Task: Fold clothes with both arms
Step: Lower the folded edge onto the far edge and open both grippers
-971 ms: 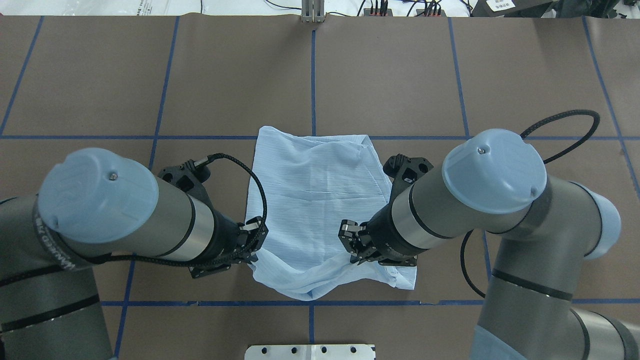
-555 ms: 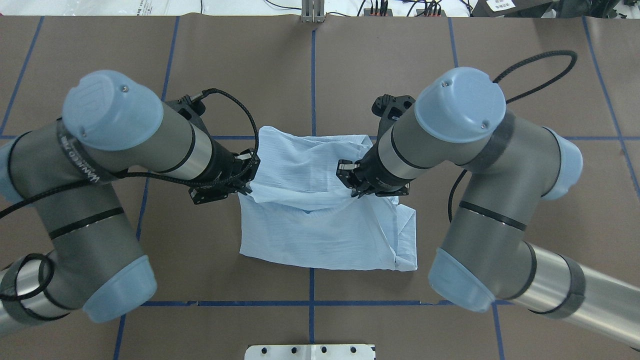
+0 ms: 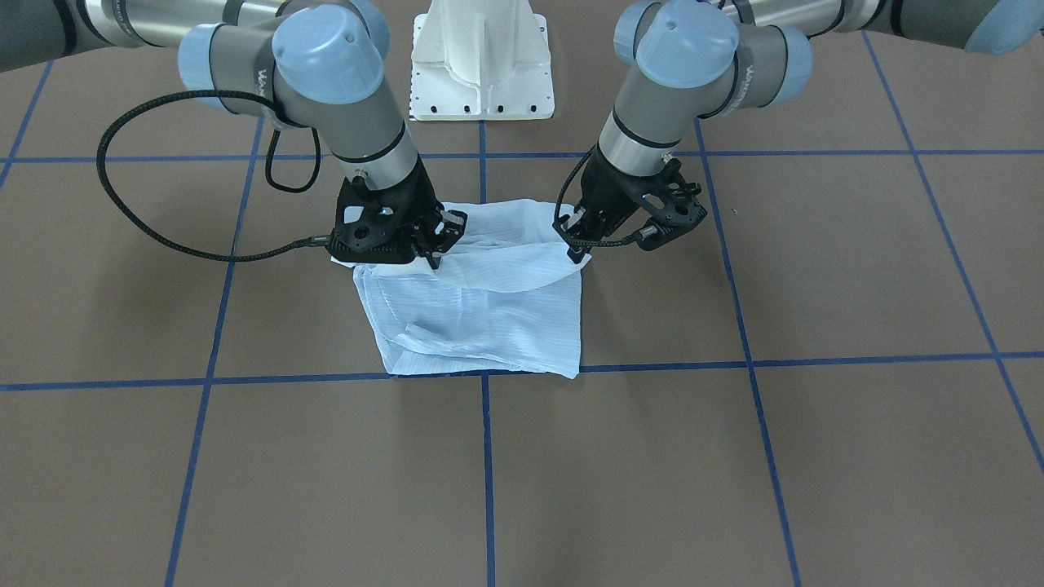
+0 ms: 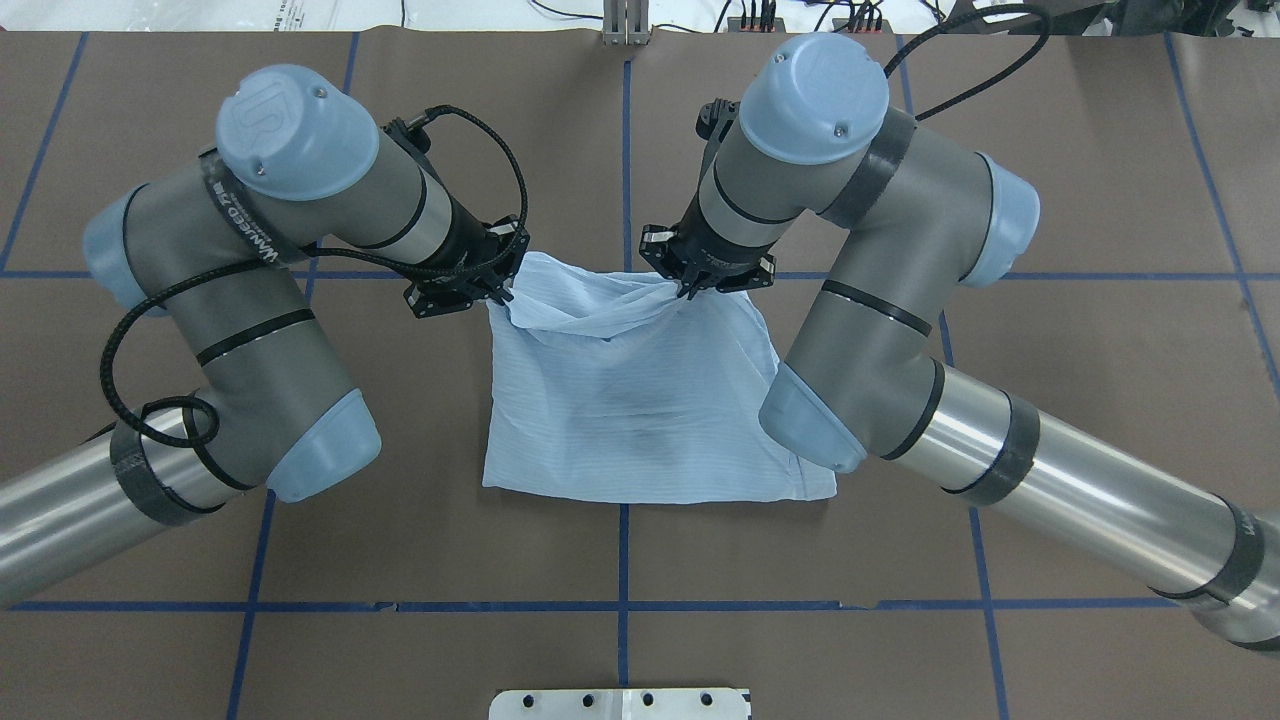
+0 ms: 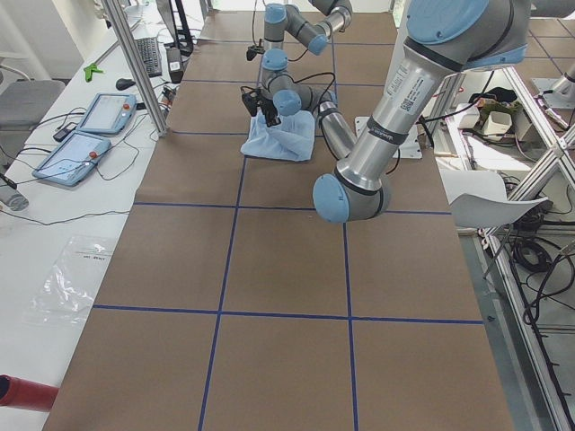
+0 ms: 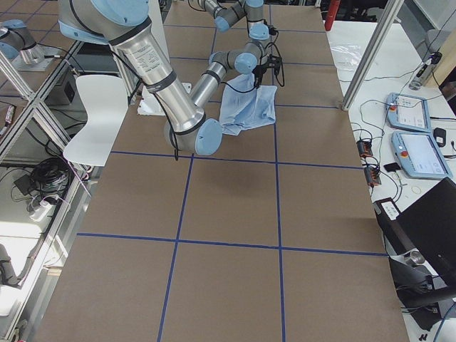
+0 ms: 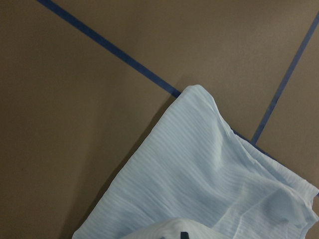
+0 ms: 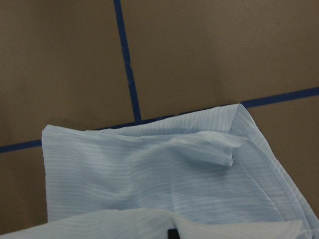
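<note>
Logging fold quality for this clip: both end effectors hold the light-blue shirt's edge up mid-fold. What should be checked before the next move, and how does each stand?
1. Black two-finger left end effector gripping the thin light-blue striped shirt: ok, fabric bunches at its tips.
2. Right end effector gripping the shirt: ok.
3. Held edge taut between them: not ok, it sags in the middle.
4. Held edge over the far edge: not ok, lower layer shows ahead in both wrist views.
5. Lower layer flat: not ok, a loose flap lies near one far corner.
6. Both corners equally high above the brown table: ok, about level.
</note>
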You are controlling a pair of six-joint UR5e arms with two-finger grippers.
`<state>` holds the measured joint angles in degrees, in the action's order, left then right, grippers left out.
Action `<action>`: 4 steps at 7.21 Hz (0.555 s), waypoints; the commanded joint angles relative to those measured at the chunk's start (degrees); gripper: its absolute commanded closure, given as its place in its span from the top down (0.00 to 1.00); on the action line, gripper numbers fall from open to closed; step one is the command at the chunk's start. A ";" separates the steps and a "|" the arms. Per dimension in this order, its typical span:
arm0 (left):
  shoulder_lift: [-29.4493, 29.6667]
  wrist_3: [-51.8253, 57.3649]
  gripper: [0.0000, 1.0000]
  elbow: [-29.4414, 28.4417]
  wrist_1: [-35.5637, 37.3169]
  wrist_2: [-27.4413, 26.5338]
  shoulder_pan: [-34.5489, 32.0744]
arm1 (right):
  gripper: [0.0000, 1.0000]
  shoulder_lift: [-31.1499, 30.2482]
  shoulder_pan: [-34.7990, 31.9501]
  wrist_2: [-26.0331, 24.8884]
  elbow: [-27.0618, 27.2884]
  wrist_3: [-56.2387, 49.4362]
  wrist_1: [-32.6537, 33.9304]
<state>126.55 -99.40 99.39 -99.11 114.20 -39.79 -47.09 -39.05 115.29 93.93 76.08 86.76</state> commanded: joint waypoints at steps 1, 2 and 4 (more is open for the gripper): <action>1.59 1.83 0.00 -3.23 -0.56 -0.03 -1.60 | 0.00 2.17 -1.90 0.02 -6.19 -3.20 -1.60; 1.77 1.84 0.00 -4.89 -2.39 -0.11 -1.87 | 0.00 2.17 -2.00 -0.07 -7.52 -3.82 -1.77; 3.69 1.75 0.00 -9.72 -5.82 -0.20 -1.78 | 0.00 2.35 -2.00 0.02 -11.30 -4.01 -6.66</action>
<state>129.04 -97.67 92.64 -102.92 114.07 -41.56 -44.89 -40.99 115.29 85.08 72.31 83.10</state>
